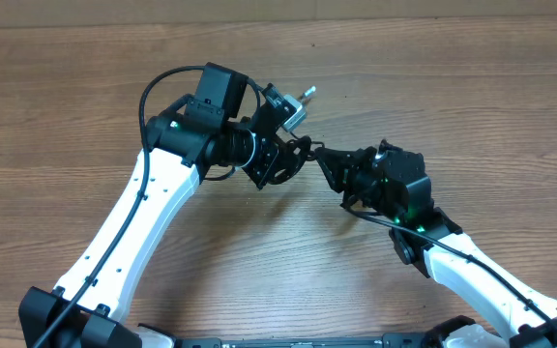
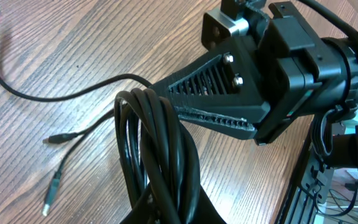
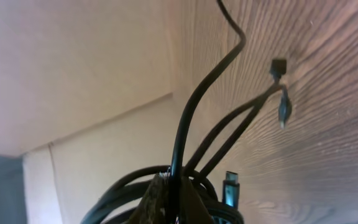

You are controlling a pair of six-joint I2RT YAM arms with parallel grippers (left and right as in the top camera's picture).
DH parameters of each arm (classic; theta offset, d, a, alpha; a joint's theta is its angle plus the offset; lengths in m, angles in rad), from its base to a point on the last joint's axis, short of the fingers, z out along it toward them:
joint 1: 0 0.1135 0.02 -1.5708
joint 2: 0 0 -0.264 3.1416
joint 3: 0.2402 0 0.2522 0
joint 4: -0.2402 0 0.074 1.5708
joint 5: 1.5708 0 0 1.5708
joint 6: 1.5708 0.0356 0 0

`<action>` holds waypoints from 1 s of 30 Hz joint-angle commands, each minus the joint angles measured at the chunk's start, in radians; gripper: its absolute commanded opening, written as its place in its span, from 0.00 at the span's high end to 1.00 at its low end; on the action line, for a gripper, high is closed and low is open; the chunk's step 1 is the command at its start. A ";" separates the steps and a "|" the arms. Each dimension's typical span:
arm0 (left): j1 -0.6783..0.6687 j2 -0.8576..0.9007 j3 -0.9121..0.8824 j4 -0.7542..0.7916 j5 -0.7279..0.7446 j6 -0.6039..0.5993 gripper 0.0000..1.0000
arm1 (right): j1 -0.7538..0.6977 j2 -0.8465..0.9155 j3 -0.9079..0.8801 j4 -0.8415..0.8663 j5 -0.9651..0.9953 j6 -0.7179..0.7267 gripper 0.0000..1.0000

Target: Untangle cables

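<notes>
Left wrist: cables (image 2: 173,155), loops lengthwise up-frame

Glossy cables (image 2: 160,149); matt wood-grain table (image 2: 73,50); ribbed plastic fingers (image 2: 210,84).

We find the two tools meeting near the middle of the surface (image 1: 433,68), the left tool (image 1: 288,162) on the left and the right tool (image 2: 166,94) reaching in from the right. The cables (image 2: 160,155) are bunched between them. The loops rise from the left tool's grip, and the right tool's tips are pinched onto the top of the loops. Left of the bundle, one long strand (image 2: 42,96) runs away above the surface to the far left corner of the left wrist view. Nearer us, two plug ends (image 2: 58,138) hang above the surface, one in front of the other, well apart from the bundle.
</notes>
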 commanded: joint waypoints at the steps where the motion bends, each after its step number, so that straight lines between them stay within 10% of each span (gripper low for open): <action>1: 0.003 -0.015 0.014 0.023 0.021 -0.019 0.96 | 0.005 0.005 0.003 0.007 -0.051 -0.128 0.96; 6: 0.002 -0.015 0.014 0.028 -0.015 -0.021 0.96 | 0.005 0.005 0.003 0.007 -0.085 -0.129 0.45; 10: 0.002 -0.015 0.014 0.029 -0.100 -0.011 0.96 | 0.005 0.005 0.003 0.005 -0.101 -0.092 0.27; 30: 0.001 -0.016 0.014 0.038 0.021 0.025 0.96 | 0.006 0.033 0.003 0.001 0.032 0.377 0.42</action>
